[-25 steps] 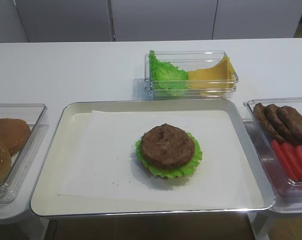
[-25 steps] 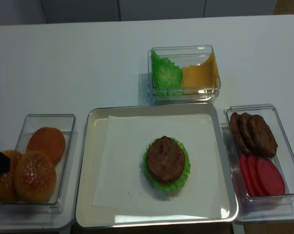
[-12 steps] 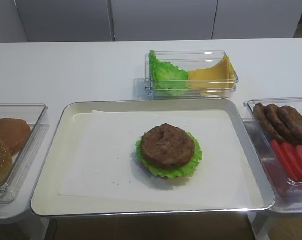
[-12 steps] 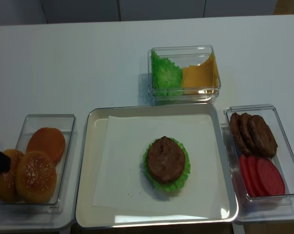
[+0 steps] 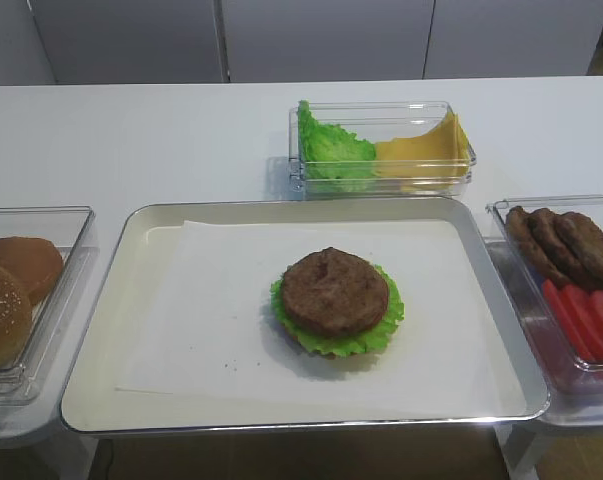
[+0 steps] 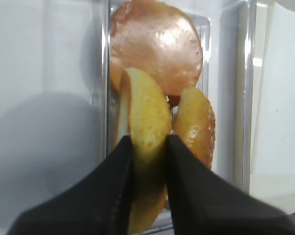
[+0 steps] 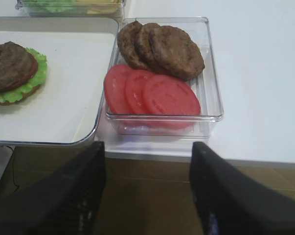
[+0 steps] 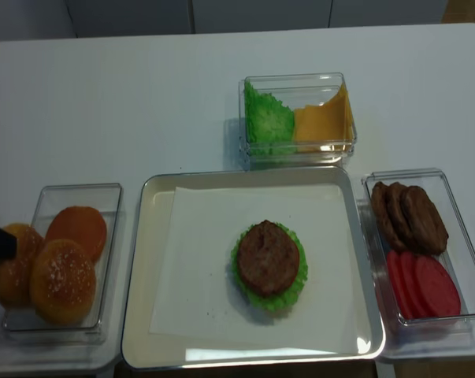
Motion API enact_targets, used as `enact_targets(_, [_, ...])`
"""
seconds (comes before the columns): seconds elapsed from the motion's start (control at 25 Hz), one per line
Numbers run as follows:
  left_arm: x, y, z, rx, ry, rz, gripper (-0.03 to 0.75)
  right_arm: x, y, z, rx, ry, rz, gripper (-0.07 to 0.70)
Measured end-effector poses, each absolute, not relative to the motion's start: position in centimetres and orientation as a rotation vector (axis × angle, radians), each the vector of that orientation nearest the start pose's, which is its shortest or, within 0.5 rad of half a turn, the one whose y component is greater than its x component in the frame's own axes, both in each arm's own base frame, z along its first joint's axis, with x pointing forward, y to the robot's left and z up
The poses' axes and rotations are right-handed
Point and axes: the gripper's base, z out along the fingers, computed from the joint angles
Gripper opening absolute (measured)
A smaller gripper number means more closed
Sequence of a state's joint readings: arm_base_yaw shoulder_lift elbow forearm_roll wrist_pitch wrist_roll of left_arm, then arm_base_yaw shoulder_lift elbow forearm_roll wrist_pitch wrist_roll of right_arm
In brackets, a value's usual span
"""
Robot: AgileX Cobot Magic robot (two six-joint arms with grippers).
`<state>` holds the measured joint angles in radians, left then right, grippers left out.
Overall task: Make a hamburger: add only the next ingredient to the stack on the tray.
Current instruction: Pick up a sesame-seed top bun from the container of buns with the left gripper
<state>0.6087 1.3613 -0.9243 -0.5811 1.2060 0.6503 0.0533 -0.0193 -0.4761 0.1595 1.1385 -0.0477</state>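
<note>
The stack [image 5: 334, 295], a brown patty on ruffled lettuce, lies mid-tray [image 5: 131, 225] on white paper. A clear box [image 8: 79, 189] at the left holds a seeded bun top [image 8: 61, 281], a smooth brown bun [image 8: 77, 231] and a golden bun [image 8: 12, 272] at its left edge. My left gripper [image 6: 149, 142] is shut on that golden bun [image 6: 147, 112], seen edge-on; I cannot tell whether it has seeds. The seeded bun [image 6: 198, 125] leans against it on the right. My right gripper [image 7: 147, 196] hangs open and empty beyond the table edge.
A clear box [image 5: 381, 150] with lettuce and cheese stands behind the tray. Right of the tray, another clear box [image 7: 211, 58] holds dark patties [image 7: 162, 46] and tomato slices [image 7: 152, 93]. White table surrounds everything.
The left gripper's fingers have closed onto the golden bun. The buns in the left box have shifted slightly toward the back.
</note>
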Motion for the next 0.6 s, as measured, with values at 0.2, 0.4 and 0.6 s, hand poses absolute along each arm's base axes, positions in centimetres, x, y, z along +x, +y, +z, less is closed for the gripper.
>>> enact_targets(0.2, [22.3, 9.9, 29.9, -0.216, 2.658, -0.513, 0.133, -1.0, 1.3, 26.5, -0.122, 2.118, 0.197, 0.432])
enact_targets(0.4, [23.4, 10.6, 34.3, -0.209, 2.548, -0.419, 0.122, -1.0, 1.3, 26.5, -0.124, 2.118, 0.196, 0.432])
enact_targets(0.6, [24.2, 10.3, 37.3, -0.222, 2.418, -0.474, 0.120, -1.0, 1.3, 26.5, -0.124, 2.118, 0.196, 0.432])
